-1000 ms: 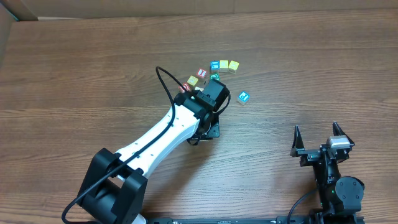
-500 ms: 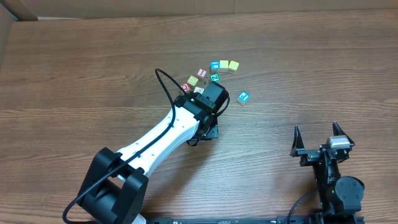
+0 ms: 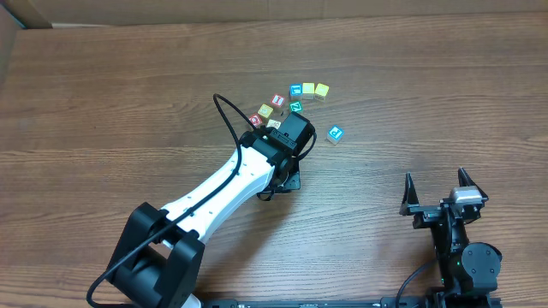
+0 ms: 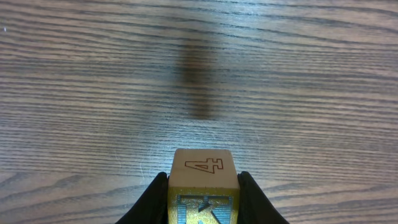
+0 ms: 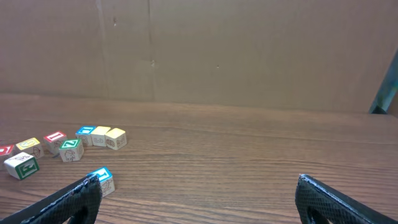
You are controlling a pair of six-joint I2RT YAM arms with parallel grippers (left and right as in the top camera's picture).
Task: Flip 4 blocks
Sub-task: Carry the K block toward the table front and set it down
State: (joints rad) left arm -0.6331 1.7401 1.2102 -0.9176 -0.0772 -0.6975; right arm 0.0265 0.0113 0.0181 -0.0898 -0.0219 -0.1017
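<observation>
left wrist shows block [image 4: 203, 169] clamped between the fingers [image 4: 154, 203].

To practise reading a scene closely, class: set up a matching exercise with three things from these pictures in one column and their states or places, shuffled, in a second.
Things:
1. left gripper
2. right gripper
3. blue-faced block

States or places:
A. lies alone, apart from the other blocks
B. shut on a wooden block marked 4
C. open, holding nothing

Pairs: 1-B, 2-C, 3-A
</observation>
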